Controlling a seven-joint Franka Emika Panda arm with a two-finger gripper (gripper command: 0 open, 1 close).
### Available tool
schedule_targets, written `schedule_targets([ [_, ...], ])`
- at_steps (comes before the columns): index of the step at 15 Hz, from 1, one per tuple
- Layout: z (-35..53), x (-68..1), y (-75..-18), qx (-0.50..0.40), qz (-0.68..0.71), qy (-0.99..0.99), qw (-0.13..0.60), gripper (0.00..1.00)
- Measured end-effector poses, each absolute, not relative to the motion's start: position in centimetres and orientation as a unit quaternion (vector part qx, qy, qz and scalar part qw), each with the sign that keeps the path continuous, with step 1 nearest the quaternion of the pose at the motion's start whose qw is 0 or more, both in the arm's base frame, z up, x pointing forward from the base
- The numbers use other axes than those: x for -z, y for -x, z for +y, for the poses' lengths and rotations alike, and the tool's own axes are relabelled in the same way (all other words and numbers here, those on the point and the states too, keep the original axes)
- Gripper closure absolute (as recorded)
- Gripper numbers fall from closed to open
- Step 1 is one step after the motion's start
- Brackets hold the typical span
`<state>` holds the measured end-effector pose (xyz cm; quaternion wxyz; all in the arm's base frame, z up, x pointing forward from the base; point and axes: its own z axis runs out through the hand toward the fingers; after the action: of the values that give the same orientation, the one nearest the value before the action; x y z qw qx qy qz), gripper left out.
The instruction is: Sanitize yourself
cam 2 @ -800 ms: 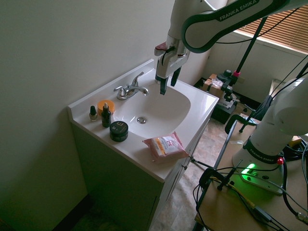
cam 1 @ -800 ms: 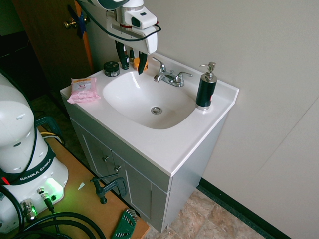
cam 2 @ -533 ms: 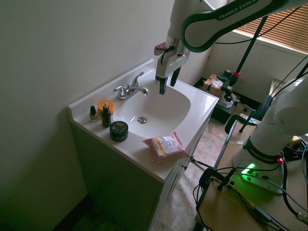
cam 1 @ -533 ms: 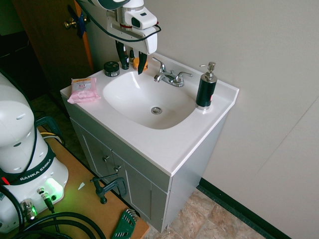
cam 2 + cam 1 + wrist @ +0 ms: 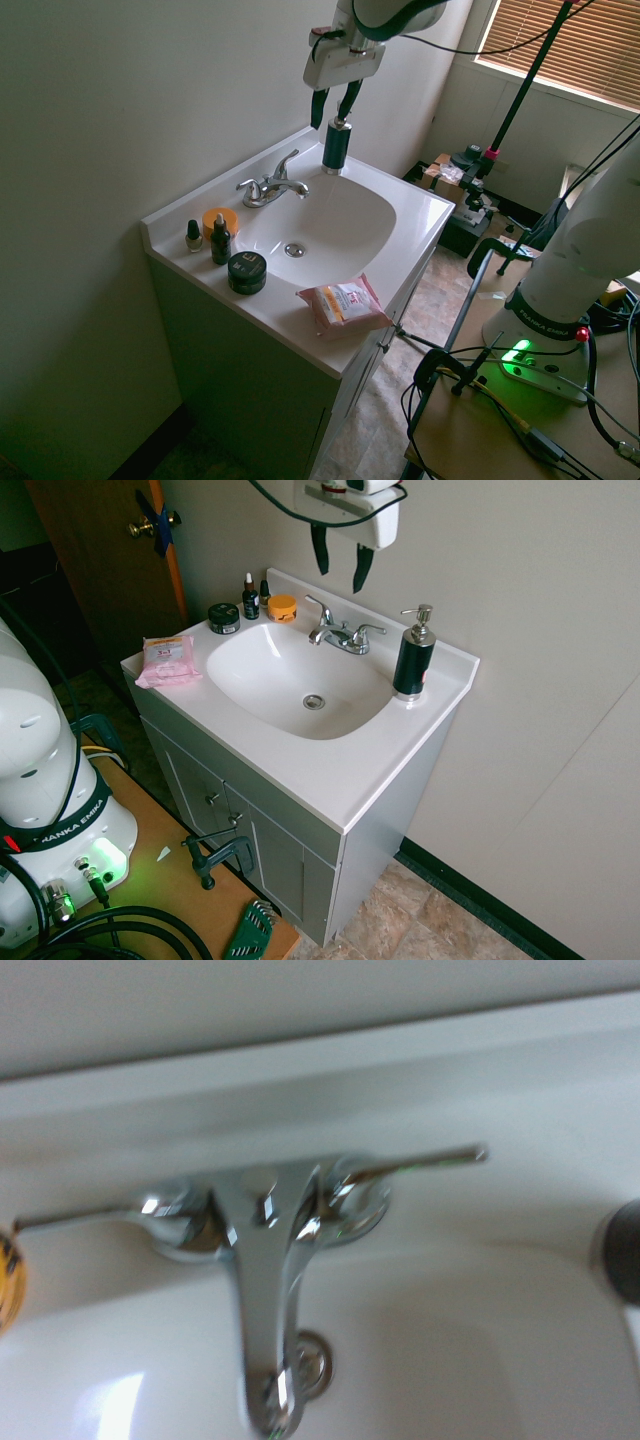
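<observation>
**Tool high above the faucet, soap pump untouched**

Nearest the camera, the pink wipes pack (image 5: pixel 165 660) lies on the vanity's front corner, the white sink (image 5: pixel 250 685) beyond it. At the back rim stand the chrome faucet (image 5: pixel 338 633) and, off to one side, the black soap dispenser (image 5: pixel 413 658). The likely risk: coming down off-line, a finger could catch a faucet lever or tip the dispenser instead of pressing its pump. The tool (image 5: pixel 340 568) hangs well above the faucet, fingers spread fully apart, holding and touching nothing.
</observation>
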<state>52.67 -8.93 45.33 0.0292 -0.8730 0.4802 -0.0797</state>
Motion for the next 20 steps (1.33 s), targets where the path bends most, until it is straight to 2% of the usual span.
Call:
schedule_targets([
  [5, -13.6, -46.9, -55.6, 0.085, 0.510, 0.855, 0.026, 1.00],
  [11, -18.6, -45.6, -55.4, 0.079, 0.539, 0.839, 0.019, 1.00],
  [20, -21.5, -44.9, -55.7, 0.078, 0.556, 0.827, 0.017, 1.00],
])
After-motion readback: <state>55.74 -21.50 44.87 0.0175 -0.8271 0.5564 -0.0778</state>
